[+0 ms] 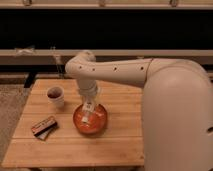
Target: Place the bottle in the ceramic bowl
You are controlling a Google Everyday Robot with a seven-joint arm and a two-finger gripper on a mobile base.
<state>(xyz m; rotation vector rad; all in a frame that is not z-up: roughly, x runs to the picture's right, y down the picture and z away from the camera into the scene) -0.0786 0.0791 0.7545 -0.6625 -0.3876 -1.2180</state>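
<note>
The orange-red ceramic bowl point(100, 125) sits on the wooden table, left of centre. My gripper point(89, 106) hangs straight over the bowl from the white arm. It is shut on the small white bottle point(86, 118). The bottle points down, slightly tilted, with its lower end seen against the bowl's inside. I cannot tell how high that end is, or whether the bottle touches the bowl's bottom.
A white cup with a dark inside point(55, 95) stands to the upper left of the bowl. A dark flat packet point(44, 126) lies to the bowl's left near the table edge. The wooden table point(125, 145) extends to the right, where my white body stands close.
</note>
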